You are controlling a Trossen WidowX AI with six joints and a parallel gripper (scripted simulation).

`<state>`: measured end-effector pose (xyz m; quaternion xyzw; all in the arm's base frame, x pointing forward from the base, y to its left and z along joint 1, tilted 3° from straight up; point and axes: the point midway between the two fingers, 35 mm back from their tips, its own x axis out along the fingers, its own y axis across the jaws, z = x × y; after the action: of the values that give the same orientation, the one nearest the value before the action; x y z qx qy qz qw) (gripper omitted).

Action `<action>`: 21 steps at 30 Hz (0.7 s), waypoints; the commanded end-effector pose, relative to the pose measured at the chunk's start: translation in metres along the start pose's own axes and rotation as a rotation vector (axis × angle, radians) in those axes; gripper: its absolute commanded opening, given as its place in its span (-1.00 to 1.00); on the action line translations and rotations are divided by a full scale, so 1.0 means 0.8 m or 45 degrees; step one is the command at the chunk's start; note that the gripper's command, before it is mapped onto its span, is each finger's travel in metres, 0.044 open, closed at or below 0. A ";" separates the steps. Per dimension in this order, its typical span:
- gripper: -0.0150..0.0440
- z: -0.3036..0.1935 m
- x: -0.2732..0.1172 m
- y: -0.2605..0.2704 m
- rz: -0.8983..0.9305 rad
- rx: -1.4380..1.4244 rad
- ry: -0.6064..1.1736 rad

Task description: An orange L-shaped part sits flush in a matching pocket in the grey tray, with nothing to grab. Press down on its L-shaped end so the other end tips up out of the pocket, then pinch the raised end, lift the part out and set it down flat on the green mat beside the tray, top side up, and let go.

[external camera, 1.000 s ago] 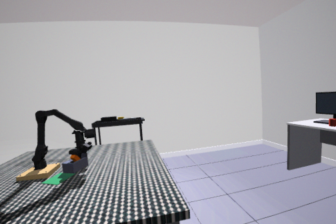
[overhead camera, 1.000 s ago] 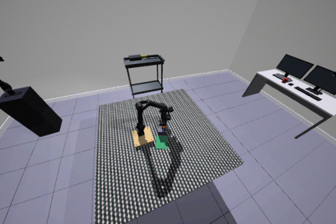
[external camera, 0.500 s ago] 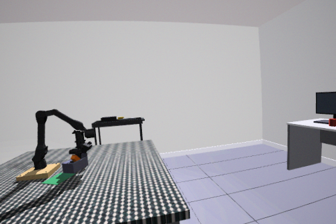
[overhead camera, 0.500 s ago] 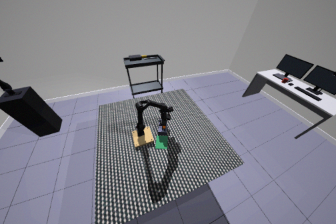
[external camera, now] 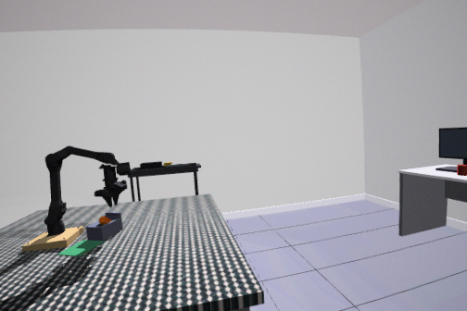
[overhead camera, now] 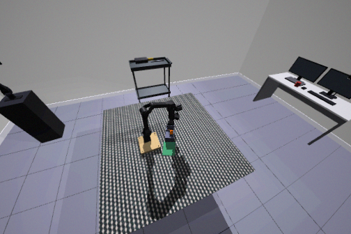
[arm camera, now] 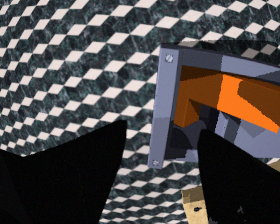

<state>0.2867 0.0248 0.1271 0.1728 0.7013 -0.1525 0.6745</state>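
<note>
The orange part (overhead camera: pixel 171 132) (external camera: pixel 105 220) (arm camera: pixel 248 102) is tilted in the grey tray (overhead camera: pixel 169 138) (external camera: pixel 94 232) (arm camera: pixel 161 107). In the wrist view its L-shaped end is low in the pocket near the screwed end wall, and its other end rises at the right. In the exterior view orange stands above the tray's rim. The black gripper (external camera: pixel 113 205) (arm camera: pixel 163 126) is partly open and empty, fingers pointing down, above the tray's far end and apart from the part. The green mat (overhead camera: pixel 168 149) (external camera: pixel 80 249) lies beside the tray, with nothing on it.
The arm stands on a wooden base plate (overhead camera: pixel 150 147) (external camera: pixel 47 241) (arm camera: pixel 193 201) close beside the tray and mat. A shelf cart (overhead camera: pixel 154 91) (external camera: pixel 166 170) stands at the back. A white desk (overhead camera: pixel 314 91) with monitors is far off to the right.
</note>
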 end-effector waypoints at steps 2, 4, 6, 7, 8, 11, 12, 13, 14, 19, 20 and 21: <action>0.12 -0.003 -0.025 -0.005 0.000 -0.005 -0.007; 0.12 0.000 -0.025 -0.003 0.017 0.002 -0.030; 0.12 0.000 -0.025 -0.003 0.017 0.002 -0.030; 0.12 0.000 -0.025 -0.003 0.017 0.002 -0.030; 0.12 0.000 -0.025 -0.003 0.017 0.002 -0.030; 0.12 0.000 -0.025 -0.003 0.017 0.002 -0.030; 0.12 0.000 -0.025 -0.003 0.017 0.002 -0.030; 0.12 0.000 -0.025 -0.003 0.017 0.002 -0.030; 0.12 0.000 -0.025 -0.003 0.017 0.002 -0.030; 0.12 0.000 -0.025 -0.003 0.017 0.002 -0.030; 0.12 0.000 -0.025 -0.003 0.017 0.002 -0.030; 0.12 0.000 -0.025 -0.003 0.017 0.002 -0.030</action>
<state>0.2857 0.0224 0.1466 0.1753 0.6934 -0.1505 0.6825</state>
